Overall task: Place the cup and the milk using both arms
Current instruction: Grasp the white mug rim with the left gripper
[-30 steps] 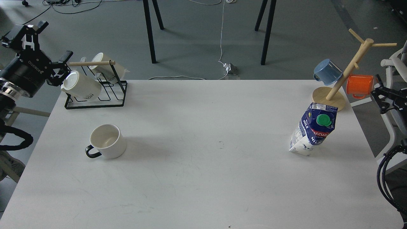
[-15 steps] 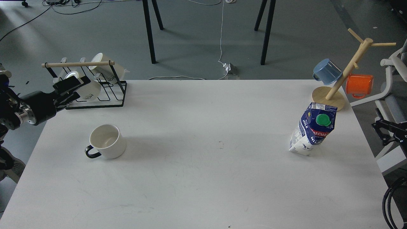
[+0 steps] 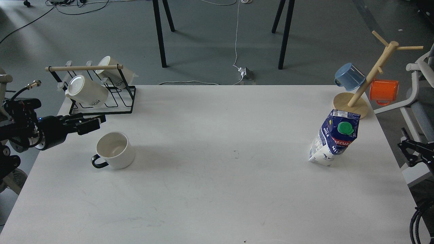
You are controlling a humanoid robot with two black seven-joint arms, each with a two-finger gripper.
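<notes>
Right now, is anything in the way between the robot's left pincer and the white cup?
Nothing visible is in the way. The left pincer hovers just up and left of the cup, with only bare table between them. The wire rack with cream mugs sits farther back, off that path.

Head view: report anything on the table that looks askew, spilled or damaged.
The milk carton near the table's right side stands upright and looks intact. No spill is visible on the table. The cup stands upright and looks intact.
</notes>
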